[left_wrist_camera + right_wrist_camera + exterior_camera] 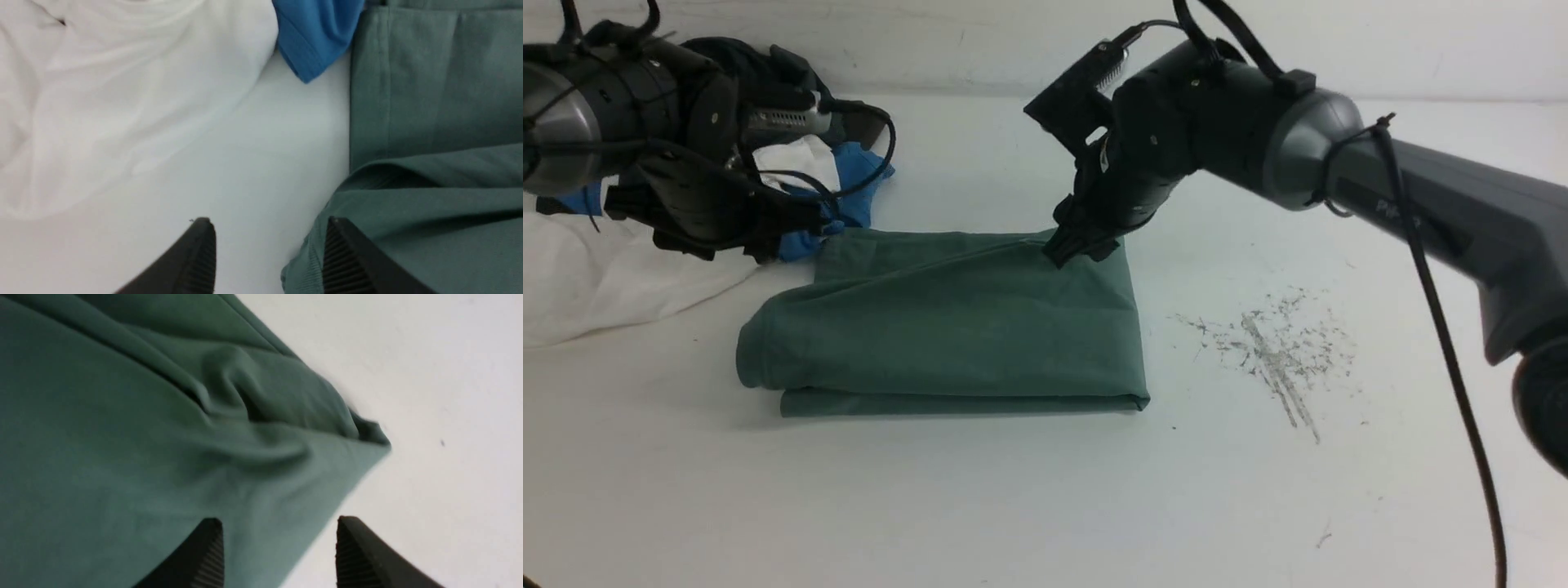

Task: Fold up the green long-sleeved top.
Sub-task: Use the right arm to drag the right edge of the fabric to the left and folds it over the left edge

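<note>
The green long-sleeved top lies folded into a thick rectangle in the middle of the white table; its logo and neck tag are hidden. My right gripper hovers over its far right corner, open and empty; in the right wrist view the jaws straddle the cloth's edge. My left gripper is open and empty above the top's far left corner; in the left wrist view one finger stands over bare table, the other over the green fabric.
A bright blue garment and a white cloth lie at the far left, with a dark garment behind them. The blue and white cloths show in the left wrist view. Grey scuff marks are right of the top.
</note>
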